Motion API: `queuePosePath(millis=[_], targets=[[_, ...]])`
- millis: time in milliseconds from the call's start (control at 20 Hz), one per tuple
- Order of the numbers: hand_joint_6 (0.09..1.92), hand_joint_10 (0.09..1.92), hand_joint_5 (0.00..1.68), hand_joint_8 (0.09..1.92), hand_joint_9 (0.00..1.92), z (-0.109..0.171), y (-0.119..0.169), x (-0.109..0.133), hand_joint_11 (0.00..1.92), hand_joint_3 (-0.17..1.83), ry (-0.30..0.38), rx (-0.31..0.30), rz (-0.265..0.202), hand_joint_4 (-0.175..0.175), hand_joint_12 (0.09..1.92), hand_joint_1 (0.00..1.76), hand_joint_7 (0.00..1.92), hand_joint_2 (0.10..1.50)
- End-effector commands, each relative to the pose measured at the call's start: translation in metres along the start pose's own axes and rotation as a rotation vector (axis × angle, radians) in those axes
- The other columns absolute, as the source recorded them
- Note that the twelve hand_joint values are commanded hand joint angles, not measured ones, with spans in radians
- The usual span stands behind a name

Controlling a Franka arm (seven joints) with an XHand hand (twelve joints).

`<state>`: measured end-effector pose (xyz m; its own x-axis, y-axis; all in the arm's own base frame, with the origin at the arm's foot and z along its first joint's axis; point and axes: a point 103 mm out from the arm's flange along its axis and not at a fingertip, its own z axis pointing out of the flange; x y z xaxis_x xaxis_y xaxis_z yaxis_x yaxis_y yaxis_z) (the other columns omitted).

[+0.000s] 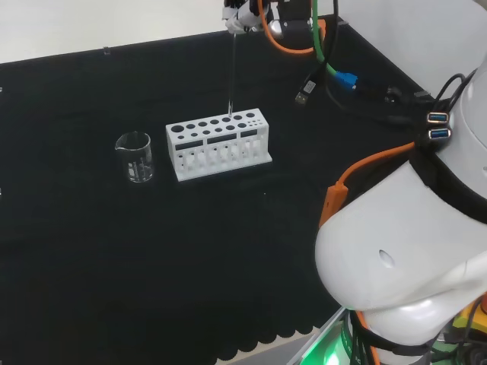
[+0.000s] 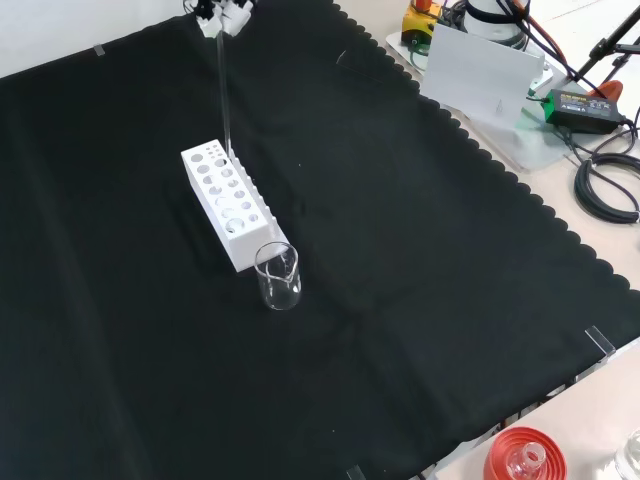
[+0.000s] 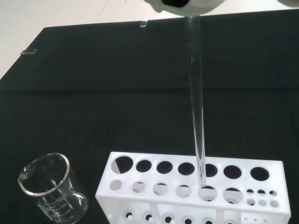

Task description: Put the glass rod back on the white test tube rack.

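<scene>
The white test tube rack [image 1: 218, 142] stands on the black cloth, its top full of round holes [image 2: 228, 205]. The hand [image 1: 245, 15] hangs high above it, fingers pinched on the upper end of the clear glass rod [image 1: 231, 72]. The rod hangs nearly upright [image 2: 224, 95]. In the wrist view the glass rod [image 3: 197, 107] comes down from the hand [image 3: 184, 3] and its lower tip meets the rack [image 3: 149, 184] at one of the large holes. I cannot tell whether the tip is inside the hole or just above it.
An empty glass beaker [image 1: 135, 156] stands beside the rack's end [image 2: 278, 276] [image 3: 51, 186]. Cables and a blue plug [image 1: 346, 80] hang to the right of the rack in the head view. A red ribbed stand with a flask [image 2: 520, 458] sits off the cloth's corner. The arm's white link [image 1: 403, 251] bulks at the right.
</scene>
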<state>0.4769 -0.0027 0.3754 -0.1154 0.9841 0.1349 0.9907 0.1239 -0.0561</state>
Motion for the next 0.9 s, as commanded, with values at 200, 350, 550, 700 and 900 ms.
queuePosePath(millis=[200, 350, 550, 700, 900], targets=[[0.59, 0.62, 1.06, 0.99, 1.66, 0.016, 0.012, 0.001, 1.51, 0.0, 0.025, -0.006, -0.019, -0.175, 0.86, 1.3, 1.17, 1.06], [0.59, 0.62, 1.06, 0.99, 1.66, 0.017, 0.013, 0.002, 1.51, 0.0, 0.023, -0.002, -0.02, -0.175, 0.86, 1.3, 1.17, 1.06], [0.59, 0.62, 1.06, 0.99, 1.66, 0.025, 0.02, -0.001, 1.51, 0.0, -0.012, 0.012, -0.063, -0.175, 0.86, 1.3, 1.17, 1.06], [0.59, 0.62, 1.06, 0.99, 1.66, 0.028, 0.022, 0.001, 1.51, 0.0, 0.027, 0.015, -0.079, -0.175, 0.86, 1.3, 1.17, 1.06], [0.59, 0.62, 1.06, 0.99, 1.66, 0.028, 0.023, 0.001, 1.51, 0.0, 0.043, 0.018, -0.066, -0.175, 0.86, 1.3, 1.17, 1.06]])
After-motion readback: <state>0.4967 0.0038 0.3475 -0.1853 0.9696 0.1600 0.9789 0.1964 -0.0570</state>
